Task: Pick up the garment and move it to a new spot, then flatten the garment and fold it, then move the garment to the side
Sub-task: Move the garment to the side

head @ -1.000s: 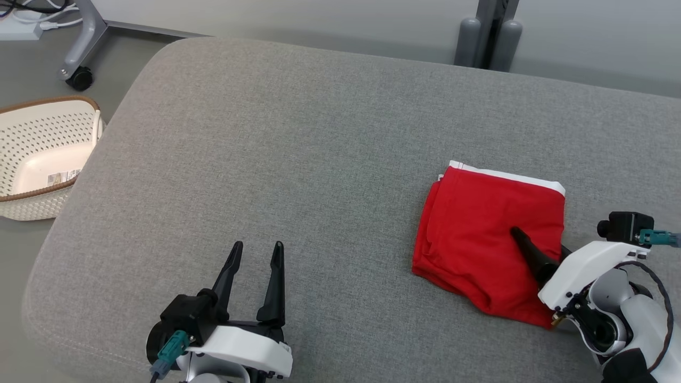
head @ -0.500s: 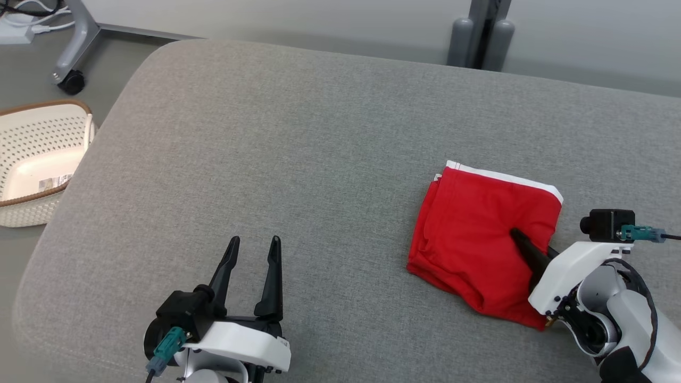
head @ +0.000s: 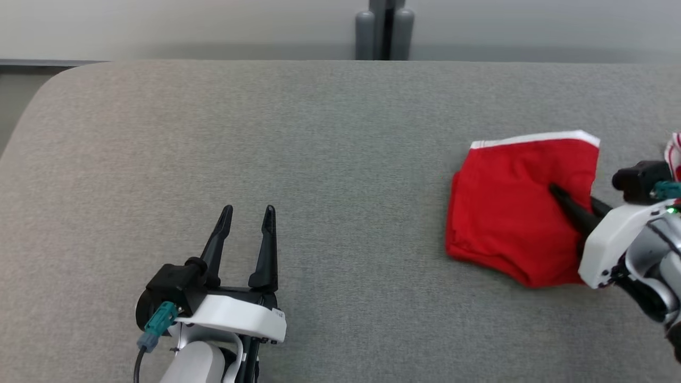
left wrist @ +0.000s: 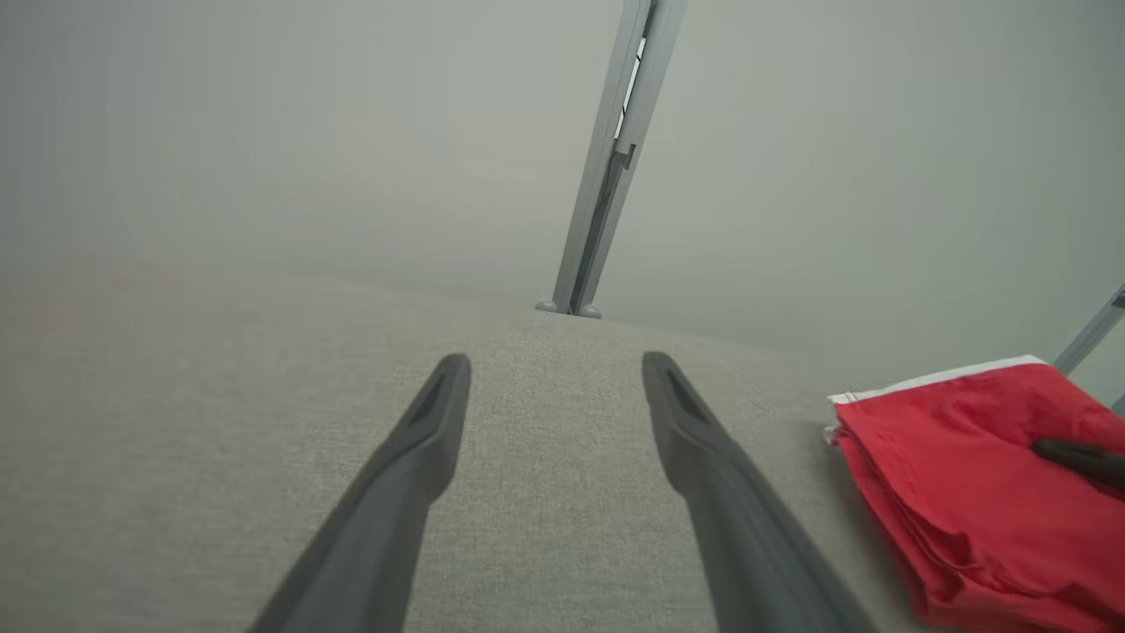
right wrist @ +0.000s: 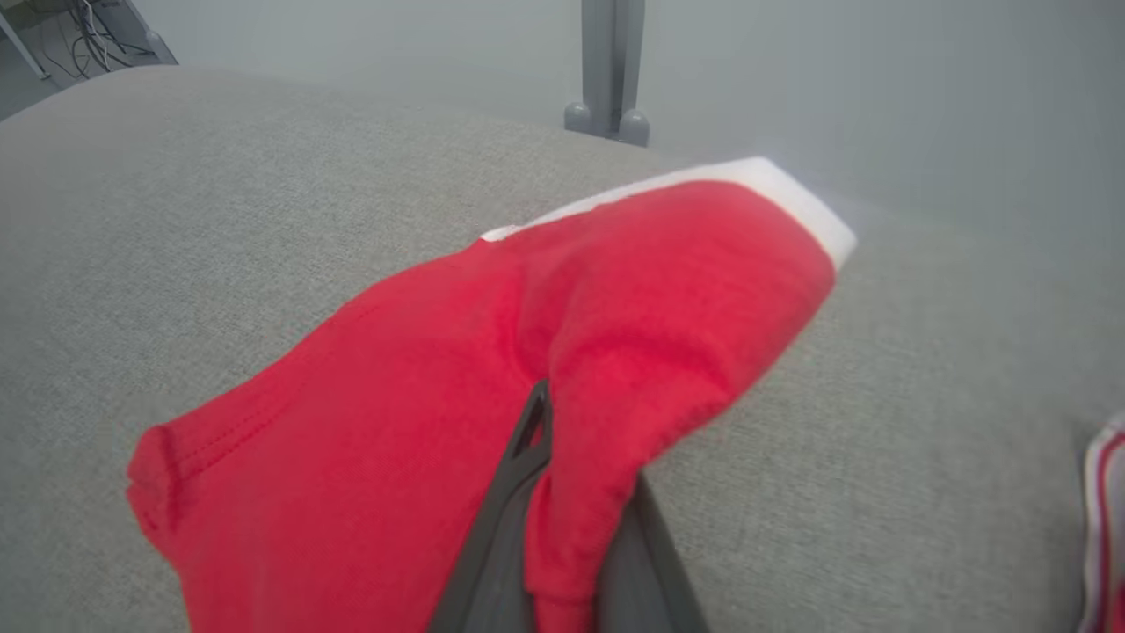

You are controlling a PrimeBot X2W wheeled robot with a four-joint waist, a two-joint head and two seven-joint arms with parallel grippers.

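Observation:
The garment is a folded red piece with a white band along its far edge, lying on the grey cushion at the right. My right gripper comes in from its right side and is shut on it, one dark finger on top and the other under the fabric. In the right wrist view the garment bulges up around the pinching right gripper. My left gripper stands open over bare cushion at the lower left, well apart from the garment. The left wrist view shows the open left gripper with the garment off to its right.
The wide grey cushion has a rounded corner at the far left. A grey post stands behind its far edge. A red-and-white striped cloth lies at the right border, close to my right arm.
The head camera has turned, so the whole picture has shifted and the white basket has left it. My right gripper has shut on the garment's right side. The left gripper stays open.

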